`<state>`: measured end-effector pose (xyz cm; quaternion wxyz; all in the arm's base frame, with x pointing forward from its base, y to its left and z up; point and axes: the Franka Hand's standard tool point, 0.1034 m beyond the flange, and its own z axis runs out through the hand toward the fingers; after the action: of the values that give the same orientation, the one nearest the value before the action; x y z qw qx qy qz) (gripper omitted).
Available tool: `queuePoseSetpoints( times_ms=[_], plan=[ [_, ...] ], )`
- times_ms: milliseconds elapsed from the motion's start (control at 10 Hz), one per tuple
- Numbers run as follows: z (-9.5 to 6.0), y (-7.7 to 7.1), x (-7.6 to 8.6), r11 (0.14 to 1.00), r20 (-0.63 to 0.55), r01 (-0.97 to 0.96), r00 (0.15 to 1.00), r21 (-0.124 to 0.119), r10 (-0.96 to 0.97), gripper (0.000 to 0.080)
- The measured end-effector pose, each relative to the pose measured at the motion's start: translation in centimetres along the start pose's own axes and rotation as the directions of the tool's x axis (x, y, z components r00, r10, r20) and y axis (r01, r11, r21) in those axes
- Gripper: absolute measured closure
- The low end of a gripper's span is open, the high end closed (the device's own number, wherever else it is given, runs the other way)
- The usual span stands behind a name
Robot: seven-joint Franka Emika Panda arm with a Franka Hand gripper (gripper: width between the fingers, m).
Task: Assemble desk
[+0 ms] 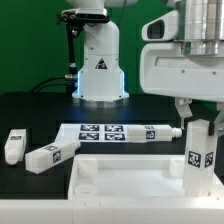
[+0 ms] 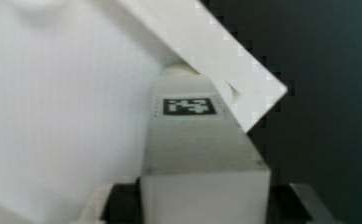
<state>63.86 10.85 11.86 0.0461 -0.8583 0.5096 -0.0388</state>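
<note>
The white desk top [image 1: 120, 178] lies near the front, rim up, with round corner sockets. My gripper [image 1: 197, 112] is shut on a white leg block [image 1: 201, 150] with a square tag and holds it upright over the top's corner at the exterior view's right. In the wrist view the leg [image 2: 199, 150] fills the space between my fingers [image 2: 116, 203], its tag [image 2: 190, 105] facing the camera, with the desk top's rim [image 2: 231, 60] just beyond. Three more legs lie on the table: one [image 1: 13, 145], another [image 1: 53, 154], and one [image 1: 163, 131].
The marker board [image 1: 100, 131] lies flat behind the desk top. The white robot base [image 1: 99, 70] stands at the back centre. The table surface is black.
</note>
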Motion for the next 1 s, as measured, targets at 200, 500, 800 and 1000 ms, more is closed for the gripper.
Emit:
queuePoseSetpoints(
  times_ms=[200,500,800,1000],
  plan=[
    [-0.04,0.21,0.36,0.968,0.028,-0.251,0.968,0.008,0.251,0.0516],
    [-0.03,0.18,0.24,0.9,0.032,-0.435,0.9,0.002,0.435,0.0515],
    [0.05,0.12,0.04,0.824,0.048,-0.566,0.824,0.008,0.565,0.0459],
    [0.07,0.06,-0.19,0.915,0.043,-0.403,0.914,0.014,0.403,0.0324]
  ],
)
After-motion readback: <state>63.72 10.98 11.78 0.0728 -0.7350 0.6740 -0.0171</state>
